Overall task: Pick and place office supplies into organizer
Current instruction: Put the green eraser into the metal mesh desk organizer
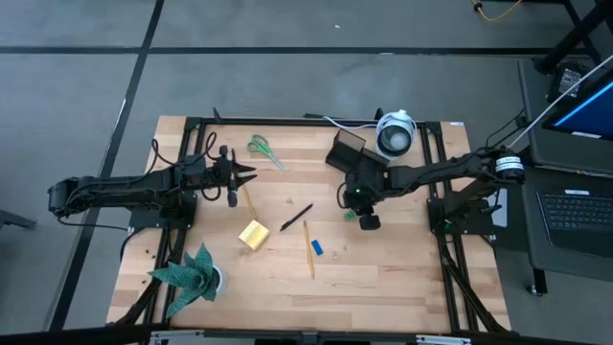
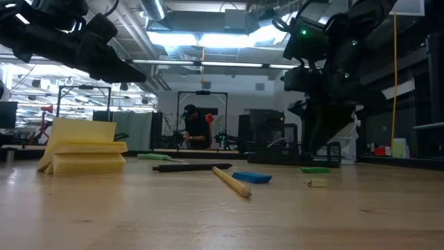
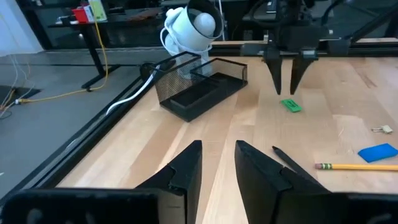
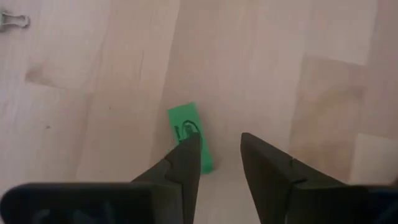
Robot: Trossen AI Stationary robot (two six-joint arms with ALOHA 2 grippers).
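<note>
My right gripper point(image 4: 219, 143) is open and points down just above a small green piece point(image 4: 189, 140) lying flat on the wood; one finger partly hides the piece. The left wrist view shows those fingers point(image 3: 274, 70) standing clear above the piece point(image 3: 290, 105). The black organizer point(image 1: 347, 151) sits at the far side, next to a white desk lamp point(image 1: 395, 134). My left gripper point(image 3: 219, 148) waits open at the table's left, level, touching nothing. Green scissors point(image 1: 261, 149), a yellow sticky-note pad point(image 1: 254, 235), a black pen point(image 1: 296, 218), a pencil point(image 1: 309, 247) and a blue block point(image 1: 317, 247) lie on the table.
A second pencil point(image 1: 246, 198) lies near the left gripper. A small metal clip point(image 4: 13, 20) lies close to the green piece. A green paper plant point(image 1: 192, 278) stands at the near left corner. A person stands in the room far behind the table point(image 2: 196, 125).
</note>
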